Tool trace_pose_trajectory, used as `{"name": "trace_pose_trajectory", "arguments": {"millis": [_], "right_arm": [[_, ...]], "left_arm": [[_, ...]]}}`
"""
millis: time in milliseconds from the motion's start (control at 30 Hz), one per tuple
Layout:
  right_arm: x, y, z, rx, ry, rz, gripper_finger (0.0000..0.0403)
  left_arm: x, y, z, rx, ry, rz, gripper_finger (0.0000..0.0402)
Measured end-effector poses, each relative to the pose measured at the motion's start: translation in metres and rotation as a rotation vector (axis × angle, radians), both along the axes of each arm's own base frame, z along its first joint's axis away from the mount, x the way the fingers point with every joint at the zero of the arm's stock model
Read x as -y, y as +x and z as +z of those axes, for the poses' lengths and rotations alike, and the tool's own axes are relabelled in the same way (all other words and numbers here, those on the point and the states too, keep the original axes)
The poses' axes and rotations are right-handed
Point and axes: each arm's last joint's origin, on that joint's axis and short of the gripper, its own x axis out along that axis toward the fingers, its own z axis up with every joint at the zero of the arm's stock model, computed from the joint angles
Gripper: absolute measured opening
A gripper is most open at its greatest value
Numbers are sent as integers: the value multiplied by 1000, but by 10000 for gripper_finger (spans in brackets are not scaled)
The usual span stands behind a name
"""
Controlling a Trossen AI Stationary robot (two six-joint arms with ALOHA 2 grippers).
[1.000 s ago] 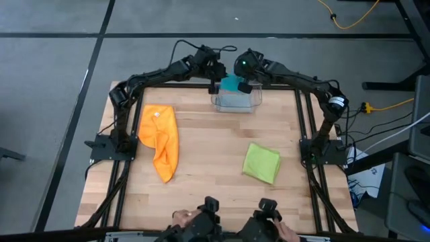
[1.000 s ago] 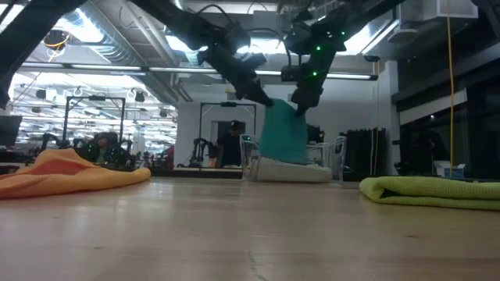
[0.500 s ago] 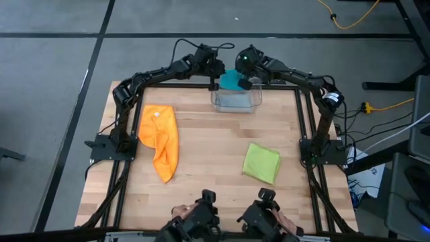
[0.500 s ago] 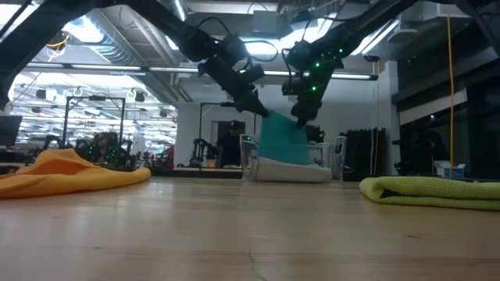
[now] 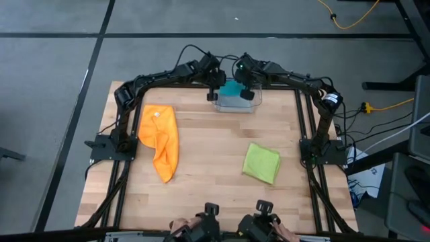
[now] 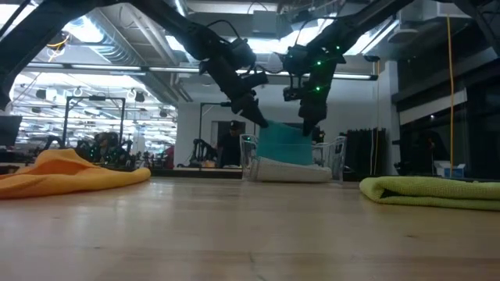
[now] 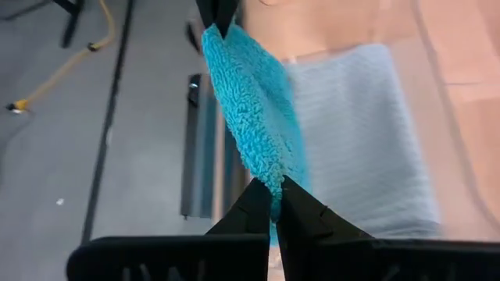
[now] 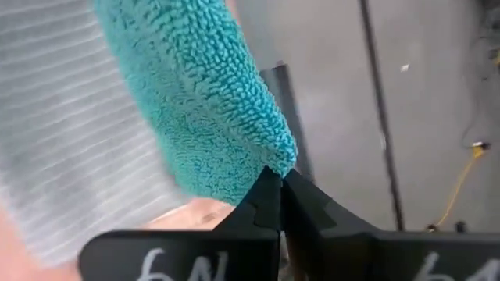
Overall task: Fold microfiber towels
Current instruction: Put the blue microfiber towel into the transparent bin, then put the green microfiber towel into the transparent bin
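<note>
The teal towel (image 5: 232,89) hangs over the clear bin (image 5: 250,105) at the table's far edge, folded double, its lower part inside the bin (image 6: 285,147). A light grey towel (image 7: 367,140) lies in the bin. My left gripper (image 5: 216,84) and right gripper (image 5: 247,82) are each shut on an upper corner of the teal towel. The orange towel (image 5: 160,136) lies crumpled at the left. The lime green towel (image 5: 261,163) lies folded at the right. My left gripper pinches the teal towel's upper corner (image 7: 269,184) between its two fingertips, slanting down from the left. The top edge runs taut to the other gripper. My right gripper pinches the other upper corner (image 8: 280,165) between its fingertips, from above. The towel hangs below, its lower part in the bin.
The bin's clear walls (image 6: 332,160) stand around the grey towel. Black frame rails (image 5: 306,114) run along the table's sides. A person's hands (image 5: 181,227) show at the near edge.
Both grippers have gone down toward the bin with the teal towel, keeping their hold. The towel's lower part has sunk into the bin and less of it hangs above the rim.
</note>
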Motion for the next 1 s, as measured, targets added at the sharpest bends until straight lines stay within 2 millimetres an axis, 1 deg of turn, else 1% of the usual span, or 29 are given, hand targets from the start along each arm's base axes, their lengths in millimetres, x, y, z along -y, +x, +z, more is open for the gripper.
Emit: {"name": "trace_pose_trajectory", "arguments": {"millis": [133, 300, 400, 500, 700, 800, 867, 933, 1000], "right_arm": [[-9, -1, -3, -38, 61, 3, 10], [-24, -2, -8, -45, 235, 69, 16], [-30, -2, -9, -29, 326, 106, 27], [-33, -1, -9, -31, 348, 117, 42], [-39, -5, -10, -61, 416, 93, 73], [-41, -7, -3, -69, 466, 75, 76], [-43, -10, 6, -95, 487, 68, 77], [-45, -11, 18, -109, 506, 47, 77], [-47, -12, 31, -110, 523, 2, 77]], "left_arm": [[14, 5, -3, -26, -58, -6, 0], [28, 9, -7, -62, -142, -20, 0], [34, 9, -9, -79, -185, -29, 8], [37, 9, -10, -78, -241, -26, 28], [39, 6, -12, -86, -329, 12, 86], [38, 6, -13, -88, -339, 26, 110], [38, 5, -12, -88, -336, 33, 119], [40, 4, -7, -88, -325, 71, 122], [43, 2, 3, -79, -295, 112, 122]]}}
